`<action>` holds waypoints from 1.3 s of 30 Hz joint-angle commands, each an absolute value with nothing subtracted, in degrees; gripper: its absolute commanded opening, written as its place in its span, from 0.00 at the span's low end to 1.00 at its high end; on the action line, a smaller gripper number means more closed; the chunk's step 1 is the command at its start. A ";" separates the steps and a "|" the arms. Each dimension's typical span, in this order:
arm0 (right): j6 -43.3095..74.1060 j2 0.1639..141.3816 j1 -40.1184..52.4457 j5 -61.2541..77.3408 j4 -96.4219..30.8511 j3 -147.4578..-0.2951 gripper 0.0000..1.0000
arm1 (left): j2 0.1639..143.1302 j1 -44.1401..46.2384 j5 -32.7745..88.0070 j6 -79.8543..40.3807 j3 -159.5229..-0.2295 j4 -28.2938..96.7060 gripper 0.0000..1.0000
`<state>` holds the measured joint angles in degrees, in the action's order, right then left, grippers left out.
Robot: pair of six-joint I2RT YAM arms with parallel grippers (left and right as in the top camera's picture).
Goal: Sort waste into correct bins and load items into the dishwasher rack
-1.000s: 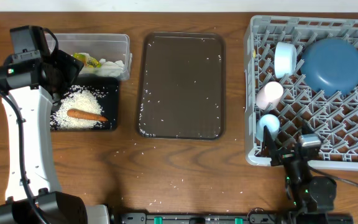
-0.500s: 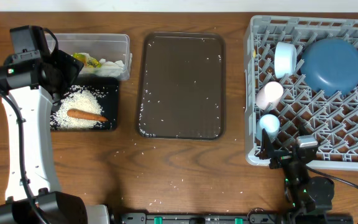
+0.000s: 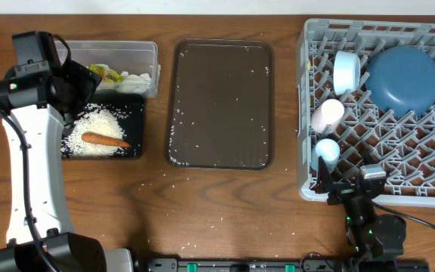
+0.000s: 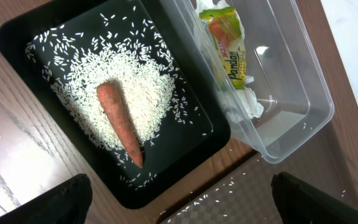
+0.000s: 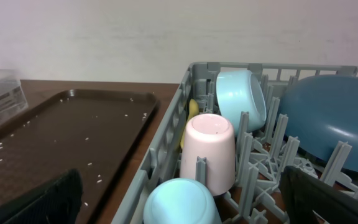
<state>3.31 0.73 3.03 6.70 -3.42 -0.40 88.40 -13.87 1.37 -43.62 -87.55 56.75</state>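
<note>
The clear tub (image 3: 138, 51) holds a yellow-green wrapper (image 4: 229, 53) and white paper scraps (image 4: 246, 104). The black tray (image 3: 131, 106) in front of it holds rice grains (image 4: 151, 93) and the orange-brown stick (image 4: 120, 121). My left gripper (image 4: 182, 205) is open and empty, hovering above these bins. The grey rack (image 3: 429, 162) holds the dark blue bowl (image 3: 402, 79), the pale bowl (image 3: 346, 70), the pink cup (image 3: 328, 115), the small light blue cup (image 5: 180, 194) and the yellow spoon (image 5: 192, 111). My right gripper (image 5: 184, 210) is open at the rack's front left corner, fingers wide either side of the light blue cup.
A large dark brown serving tray (image 3: 221, 102) with scattered rice grains lies between the bins and the rack. Loose rice grains (image 3: 214, 223) lie on the wooden table in front of it. My left arm (image 3: 32, 174) runs along the table's left side.
My right gripper has barely moved. The left arm and all objects are unchanged.
</note>
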 commanded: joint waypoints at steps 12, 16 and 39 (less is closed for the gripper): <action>3.36 0.27 3.49 7.09 -3.64 -0.32 0.99 | 88.68 -13.89 1.48 -39.31 -87.33 56.23 0.95; 3.36 0.27 3.49 7.09 -3.64 -0.32 0.99 | 85.76 -11.64 9.80 -20.75 -86.37 48.88 0.95; 3.36 0.30 3.44 7.09 -3.64 -0.32 0.99 | 36.71 -1.15 3.70 -10.87 -29.23 -5.61 0.95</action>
